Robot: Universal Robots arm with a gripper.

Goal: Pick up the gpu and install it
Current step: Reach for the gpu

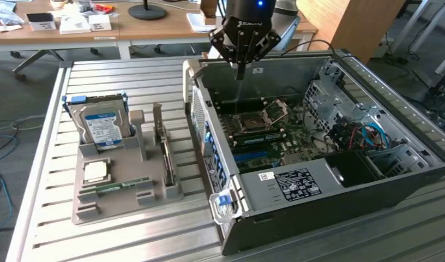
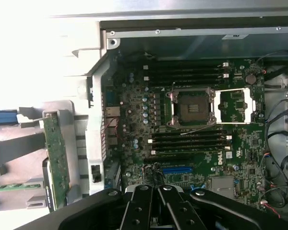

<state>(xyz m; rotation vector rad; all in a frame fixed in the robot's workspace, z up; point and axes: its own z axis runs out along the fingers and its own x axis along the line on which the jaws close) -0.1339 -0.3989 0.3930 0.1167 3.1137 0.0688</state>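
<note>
The gpu [image 1: 164, 148] stands on edge in a grey holder [image 1: 128, 203] on the slatted table, to the exterior view's left of the open computer case [image 1: 397, 180]. In the wrist view its green board [image 2: 55, 158] shows beside the case wall. My gripper [image 1: 240, 71] hangs above the back of the case, over the motherboard [image 1: 274, 136], well apart from the gpu. Its fingers are shut together with nothing between them, as the wrist view also shows for the gripper [image 2: 157, 191]. Just ahead of the fingertips lies a blue slot [image 2: 176, 169] on the motherboard [image 2: 134, 110].
The holder also carries a silver hard drive [image 1: 100, 123], a CPU chip [image 1: 96, 172] and a RAM stick [image 1: 117, 187]. The CPU socket [image 2: 191, 108] stands open. Cables [image 1: 364, 136] fill the case's far side. Desks stand behind the table.
</note>
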